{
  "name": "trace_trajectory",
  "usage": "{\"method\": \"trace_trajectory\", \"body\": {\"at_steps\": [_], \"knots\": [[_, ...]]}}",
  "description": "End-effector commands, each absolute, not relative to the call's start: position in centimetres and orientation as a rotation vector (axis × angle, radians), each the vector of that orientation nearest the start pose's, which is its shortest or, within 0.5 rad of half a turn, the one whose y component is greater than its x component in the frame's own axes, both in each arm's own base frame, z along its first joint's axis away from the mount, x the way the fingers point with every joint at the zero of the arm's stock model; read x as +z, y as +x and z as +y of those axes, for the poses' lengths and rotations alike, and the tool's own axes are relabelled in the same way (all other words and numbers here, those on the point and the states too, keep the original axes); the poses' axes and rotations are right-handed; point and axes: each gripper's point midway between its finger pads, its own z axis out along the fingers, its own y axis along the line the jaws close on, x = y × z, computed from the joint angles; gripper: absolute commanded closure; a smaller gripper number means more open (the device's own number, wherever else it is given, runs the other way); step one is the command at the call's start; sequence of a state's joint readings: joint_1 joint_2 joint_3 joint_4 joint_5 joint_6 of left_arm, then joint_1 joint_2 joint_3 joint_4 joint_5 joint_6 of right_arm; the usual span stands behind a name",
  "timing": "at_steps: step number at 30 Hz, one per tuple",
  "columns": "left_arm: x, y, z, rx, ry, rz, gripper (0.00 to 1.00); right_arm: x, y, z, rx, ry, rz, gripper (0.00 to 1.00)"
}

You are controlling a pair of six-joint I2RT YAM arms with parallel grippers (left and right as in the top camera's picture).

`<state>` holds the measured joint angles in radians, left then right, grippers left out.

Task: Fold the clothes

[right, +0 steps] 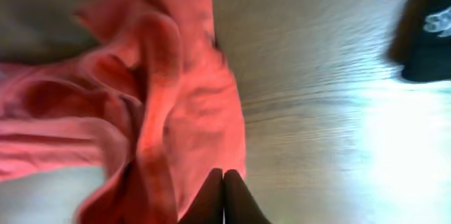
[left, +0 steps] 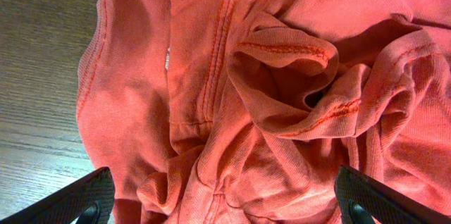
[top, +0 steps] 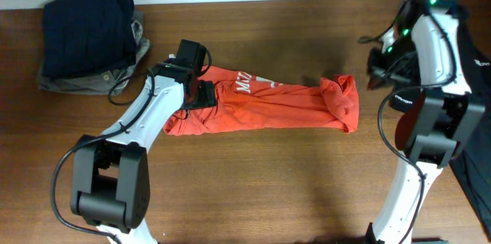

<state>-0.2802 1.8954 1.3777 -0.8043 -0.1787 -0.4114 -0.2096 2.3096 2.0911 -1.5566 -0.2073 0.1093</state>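
T-shirt (top: 261, 106), orange-red, is laid on the counter (top: 268, 190) as a long, narrow band running from 9 o'clock to 3 o'clock across the middle. It is gathered lengthwise, so the fold is judged partly made. The left fingers (left: 77, 199) are spread wide apart and held directly over the crumpled 9 o'clock end, where sleeve seams are bunched; the spread is judged to be readiness for a pinch there. The right fingers (right: 211, 199) are pressed together just beside the bunched 3 o'clock end; whether any cloth is caught between them cannot be told through the blur. A folded dark pile (top: 84, 37) is set at 10 o'clock and a black garment (top: 477, 67) at the 3 o'clock edge, both apart from the T-shirt.
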Motion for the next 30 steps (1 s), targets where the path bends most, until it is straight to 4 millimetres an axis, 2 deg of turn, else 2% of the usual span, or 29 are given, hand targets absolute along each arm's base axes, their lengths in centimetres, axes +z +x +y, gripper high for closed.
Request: {"method": "trace_trajectory", "body": {"at_steps": [1,7,13,19,25,30], "knots": [[6.2,39.9,-8.4,0.108,-0.208,2.834,0.01,6.2,38.7,-3.5,0.417,0.573,3.314,0.96],[6.2,39.9,-8.4,0.107,-0.208,2.833,0.01,4.7,37.8,-2.1,0.417,0.534,3.359,0.94],[6.2,39.9,-8.4,0.107,-0.208,2.834,0.01,4.0,38.8,1.3,0.556,0.452,3.321,0.90],[6.2,39.9,-8.4,0.108,-0.208,2.834,0.01,3.8,40.1,3.5,0.552,0.339,3.284,0.92],[6.2,39.9,-8.4,0.108,-0.208,2.834,0.01,4.4,40.8,5.5,0.543,0.232,3.268,0.94],[6.2,39.9,-8.4,0.108,-0.208,2.834,0.01,6.0,41.3,7.5,0.538,0.117,3.251,0.94]]}}
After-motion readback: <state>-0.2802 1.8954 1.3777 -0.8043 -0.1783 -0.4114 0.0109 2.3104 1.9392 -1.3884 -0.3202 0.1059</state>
